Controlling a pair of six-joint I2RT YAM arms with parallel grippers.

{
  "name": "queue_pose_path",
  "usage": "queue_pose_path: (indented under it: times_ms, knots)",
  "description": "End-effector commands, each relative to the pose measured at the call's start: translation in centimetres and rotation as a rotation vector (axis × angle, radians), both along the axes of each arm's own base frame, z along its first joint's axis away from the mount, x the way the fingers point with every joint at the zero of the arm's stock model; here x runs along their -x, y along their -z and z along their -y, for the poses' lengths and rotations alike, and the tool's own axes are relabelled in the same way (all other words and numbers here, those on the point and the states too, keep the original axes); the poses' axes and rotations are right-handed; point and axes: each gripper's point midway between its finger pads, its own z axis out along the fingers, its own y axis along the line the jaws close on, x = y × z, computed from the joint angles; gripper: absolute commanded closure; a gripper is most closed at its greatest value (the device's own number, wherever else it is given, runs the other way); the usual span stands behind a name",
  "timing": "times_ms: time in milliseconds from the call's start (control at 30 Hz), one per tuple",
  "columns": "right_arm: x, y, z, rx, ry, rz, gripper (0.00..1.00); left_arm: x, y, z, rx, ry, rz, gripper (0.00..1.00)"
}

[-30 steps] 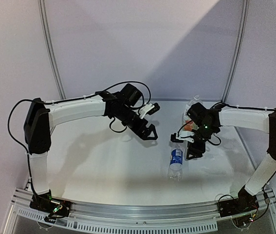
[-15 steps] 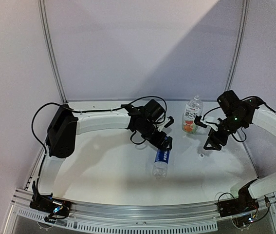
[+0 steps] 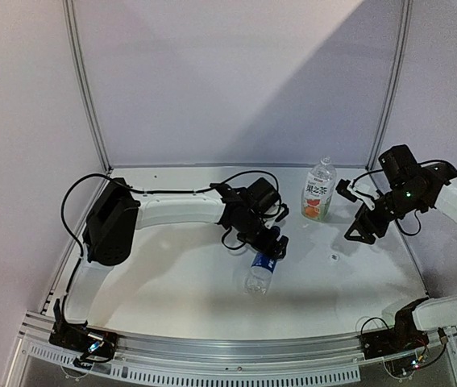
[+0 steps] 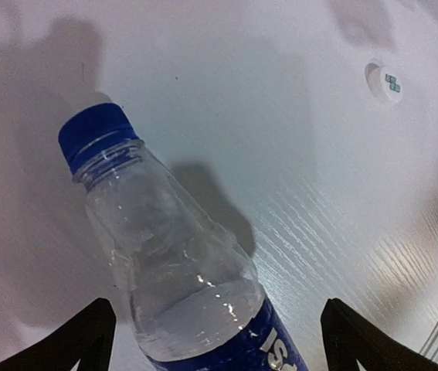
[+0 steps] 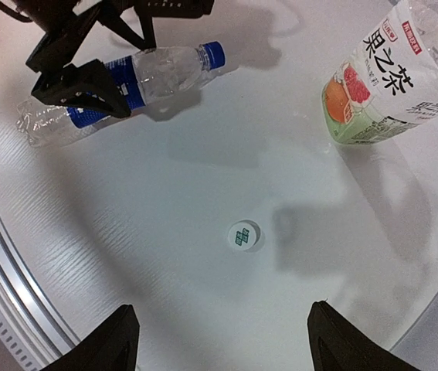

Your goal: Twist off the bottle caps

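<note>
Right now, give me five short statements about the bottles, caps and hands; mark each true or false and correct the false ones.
1. The blue cap is screwed on the slim bottle. True.
2. The slim bottle stands upright. False: it lies on its side on the table.
3. The white cap lies on the table, apart from both bottles. True.
4. The right hand is holding the white cap. False: it is open and empty, above the cap.
5. The left hand is shut on the wide bottle. False: it is open, with a finger on either side of the slim bottle; the wide bottle stands alone.
</note>
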Motion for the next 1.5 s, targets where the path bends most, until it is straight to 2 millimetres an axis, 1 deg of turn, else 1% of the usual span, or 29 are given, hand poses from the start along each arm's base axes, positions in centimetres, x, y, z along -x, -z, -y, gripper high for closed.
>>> queue_pose_path:
  times_ms: [0, 67, 167, 267, 333, 467, 567, 600, 633, 700, 767, 800, 900, 967, 1033, 1133, 1233, 1267, 1367, 1400, 1467]
  knots:
    - [0.6, -0.1, 0.2, -0.033, 0.026, -0.014, 0.23, 2.8, 3.0, -0.7, -0.106, 0.051, -0.003, 0.07]
    - [0.6, -0.2, 0.2, -0.037, 0.028, -0.008, 0.23, 3.7, 3.4, -1.4, -0.133, 0.065, -0.008, 0.09]
    - [0.5, -0.5, 0.1, -0.047, 0.03, 0.001, 0.23, 4.9, 4.4, -3.3, -0.185, 0.07, -0.044, 0.13]
    - [0.6, -0.8, 0.2, -0.057, 0.033, 0.01, 0.22, 6.5, 5.6, -5.1, -0.23, 0.078, -0.105, 0.13]
    - [0.7, -0.9, 0.3, -0.062, 0.038, 0.017, 0.22, 6.8, 5.7, -5.4, -0.235, 0.08, -0.112, 0.13]
    - [1.0, -0.7, 0.4, -0.067, 0.041, 0.014, 0.22, 6.6, 5.2, -5.1, -0.226, 0.109, -0.094, 0.13]
    - [1.3, -0.8, 0.2, -0.081, 0.032, 0.008, 0.22, 6.9, 4.9, -5.1, -0.225, 0.161, -0.083, 0.15]
    - [1.3, -1.0, 0.1, -0.084, 0.031, 0.007, 0.22, 7.1, 4.7, -5.0, -0.217, 0.191, -0.081, 0.14]
    - [1.3, -1.3, 0.0, -0.094, 0.027, 0.004, 0.22, 7.5, 4.4, -4.8, -0.203, 0.227, -0.085, 0.11]
    - [1.4, -2.0, -0.4, -0.114, 0.016, -0.003, 0.21, 8.0, 3.7, -4.5, -0.18, 0.296, -0.08, 0.09]
    - [1.6, -2.6, -0.9, -0.139, 0.003, -0.013, 0.21, 7.6, 2.6, -4.0, -0.152, 0.348, -0.036, 0.12]
    - [1.6, -2.8, -1.1, -0.151, -0.004, -0.021, 0.2, 7.1, 1.6, -3.5, -0.129, 0.373, -0.004, 0.14]
    - [1.4, -3.3, -1.7, -0.179, -0.019, -0.035, 0.2, 6.1, -0.7, -2.9, -0.081, 0.443, 0.056, 0.24]
    - [0.9, -3.2, -2.1, -0.186, -0.023, -0.051, 0.2, 6.0, -1.3, -3.1, -0.068, 0.492, 0.076, 0.29]
    - [0.2, -3.2, -2.5, -0.195, -0.028, -0.05, 0.2, 5.8, -1.4, -3.6, -0.077, 0.517, 0.081, 0.33]
    - [-0.9, -3.4, -3.0, -0.209, -0.032, -0.051, 0.2, 5.1, -1.6, -4.2, -0.085, 0.512, 0.089, 0.39]
    - [-1.5, -4.1, -3.4, -0.219, -0.042, -0.047, 0.2, 4.2, -2.7, -4.7, -0.091, 0.514, 0.144, 0.43]
    - [-1.6, -4.2, -3.5, -0.222, -0.045, -0.057, 0.2, 3.7, -3.3, -4.8, -0.089, 0.513, 0.167, 0.44]
    - [-2.0, -5.7, -4.6, -0.275, -0.065, -0.083, 0.22, 2.0, -6.3, -5.3, -0.05, 0.499, 0.236, 0.47]
    - [-2.1, -7.2, -5.3, -0.32, -0.085, -0.084, 0.22, 1.6, -7.3, -5.7, -0.03, 0.498, 0.254, 0.47]
    - [-2.2, -8.8, -6.4, -0.38, -0.11, -0.109, 0.22, 1.0, -9.3, -6.3, 0.014, 0.508, 0.295, 0.49]
